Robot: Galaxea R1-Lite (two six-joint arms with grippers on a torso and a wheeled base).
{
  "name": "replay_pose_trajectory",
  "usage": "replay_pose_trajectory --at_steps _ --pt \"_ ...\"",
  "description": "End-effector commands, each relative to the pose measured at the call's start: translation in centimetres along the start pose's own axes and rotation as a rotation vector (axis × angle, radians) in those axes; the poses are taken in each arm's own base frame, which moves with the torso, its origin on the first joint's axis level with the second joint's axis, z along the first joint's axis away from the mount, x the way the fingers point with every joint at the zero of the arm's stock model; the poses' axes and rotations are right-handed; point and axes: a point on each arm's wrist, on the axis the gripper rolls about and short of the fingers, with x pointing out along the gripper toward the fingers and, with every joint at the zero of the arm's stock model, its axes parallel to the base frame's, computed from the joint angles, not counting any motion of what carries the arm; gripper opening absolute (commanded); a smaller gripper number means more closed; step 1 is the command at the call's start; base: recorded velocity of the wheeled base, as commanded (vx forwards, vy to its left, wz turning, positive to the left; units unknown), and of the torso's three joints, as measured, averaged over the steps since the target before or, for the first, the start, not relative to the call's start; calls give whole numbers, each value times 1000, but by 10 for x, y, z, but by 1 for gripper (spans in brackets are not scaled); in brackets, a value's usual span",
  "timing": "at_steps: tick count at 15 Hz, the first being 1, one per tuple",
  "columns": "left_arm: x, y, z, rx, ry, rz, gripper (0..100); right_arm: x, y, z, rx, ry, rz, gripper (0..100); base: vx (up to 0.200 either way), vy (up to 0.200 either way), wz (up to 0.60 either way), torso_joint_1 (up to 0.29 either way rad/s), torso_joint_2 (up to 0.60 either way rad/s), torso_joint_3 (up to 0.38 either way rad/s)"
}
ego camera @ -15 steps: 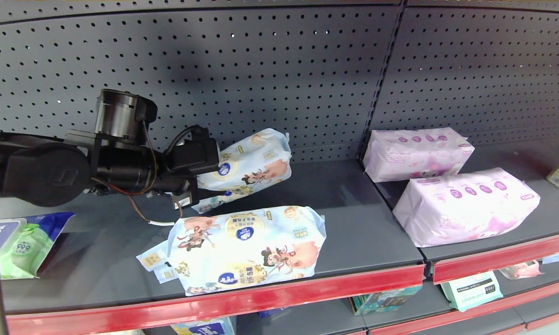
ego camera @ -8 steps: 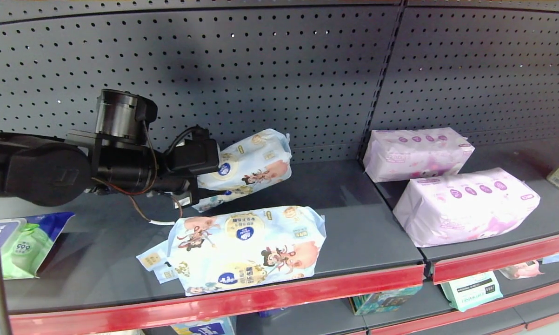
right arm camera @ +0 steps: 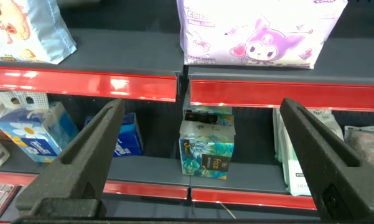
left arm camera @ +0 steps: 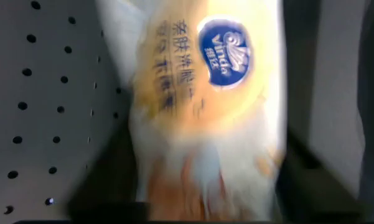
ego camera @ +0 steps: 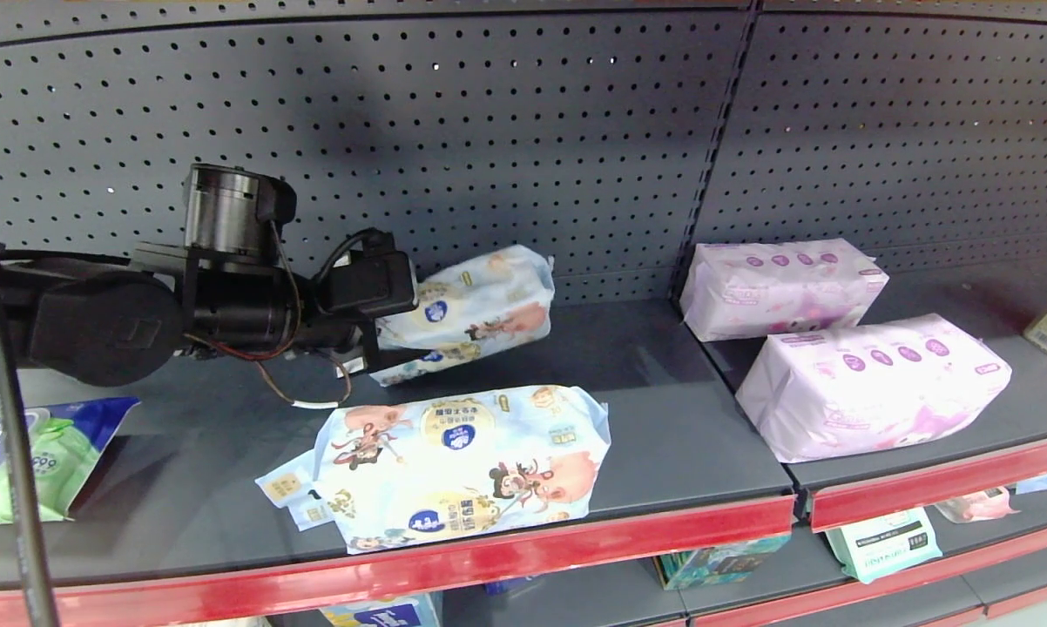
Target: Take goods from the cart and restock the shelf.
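Left hand [ego camera: 391,347] edged tissue pack [ego camera: 480,305] rightward over shelf [ego camera: 672,409] (grip opening).

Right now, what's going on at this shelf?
The left gripper is opening around a cartoon-print tissue pack, tilted, at the back of the grey shelf, behind a matching pack lying flat near the front. The right gripper hangs open and empty lower down, facing the shelf's red edge.

A dark grey pegboard back panel [ego camera: 523,131] rises behind grey shelf boards [ego camera: 680,435] edged with red strips [ego camera: 619,531].
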Motion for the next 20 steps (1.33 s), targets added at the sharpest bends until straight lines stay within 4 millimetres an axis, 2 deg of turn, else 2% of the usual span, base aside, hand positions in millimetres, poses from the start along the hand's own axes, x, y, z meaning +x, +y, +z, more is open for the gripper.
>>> replay_pose_trajectory --at_steps 1,7,8,11,13,17,20 --pt "2 -2 -2 -4 -3 -11 100 0 0 0 -1 -1 1 100 0 0 0 0 0 0" --pt "-4 4 -13 -22 22 12 100 0 0 0 -1 -1 2 100 0 0 0 0 0 0" --pt "-9 7 -19 -33 38 28 100 0 0 0 1 -1 2 100 0 0 0 0 0 0" --pt "-19 12 -22 -59 42 53 100 0 0 0 1 -1 2 100 0 0 0 0 0 0" --pt "-36 7 -15 -203 33 72 100 0 0 0 1 -1 2 100 0 0 0 0 0 0" --pt "-52 4 -24 -287 43 135 100 0 0 0 0 1 2 100 0 0 0 0 0 0" --pt "-70 -2 -18 -415 34 185 100 0 0 0 0 1 2 100 0 0 0 0 0 0"
